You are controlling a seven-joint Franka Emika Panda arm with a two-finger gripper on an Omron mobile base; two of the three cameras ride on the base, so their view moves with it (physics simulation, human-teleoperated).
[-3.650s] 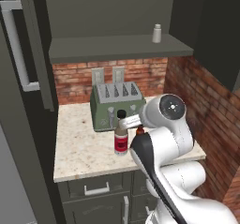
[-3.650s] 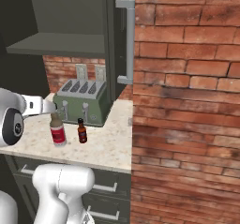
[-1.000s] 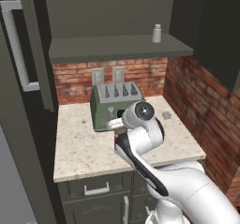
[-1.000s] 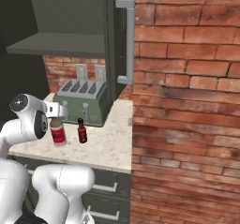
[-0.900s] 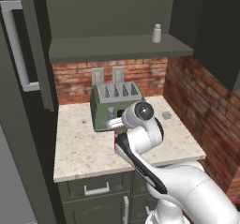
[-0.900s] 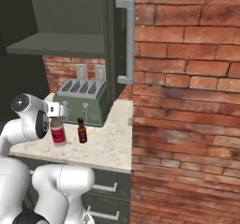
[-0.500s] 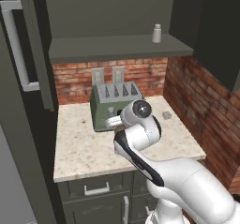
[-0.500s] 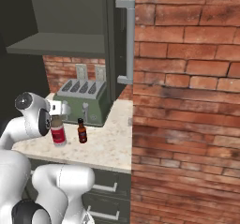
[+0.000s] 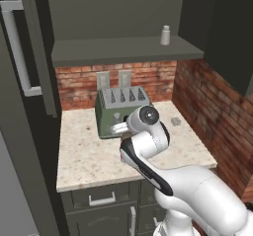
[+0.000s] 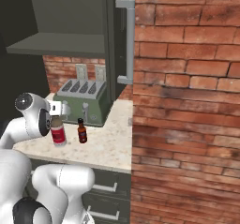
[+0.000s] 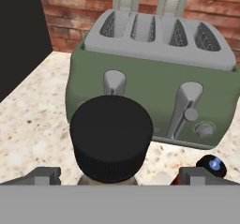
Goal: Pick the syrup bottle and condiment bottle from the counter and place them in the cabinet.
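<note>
A larger bottle (image 10: 58, 134) with a red label and a black cap (image 11: 111, 136) stands on the beige speckled counter (image 10: 108, 146) in front of the toaster. My gripper (image 11: 120, 175) hangs just above it, open, with one grey fingertip (image 11: 45, 175) on each side of the cap and not touching it. In the right base view the gripper (image 10: 57, 117) sits right over the bottle's top. A small dark bottle (image 10: 82, 132) stands just to its right, its cap (image 11: 213, 164) beside my right fingertip. I cannot tell which bottle holds syrup. The dark cabinet's shelf (image 9: 123, 50) is above.
A green four-slot toaster (image 9: 114, 107) stands close behind the bottles against the brick back wall. The cabinet door (image 9: 34, 57) with its silver handle hangs open at the left. A small white shaker (image 9: 165, 35) sits on the shelf. A brick side wall (image 10: 187, 101) bounds the counter's right.
The arm has turned the hand and shifted it over the larger bottle, which it now covers in the left base view. Both bottles have stayed in place.
</note>
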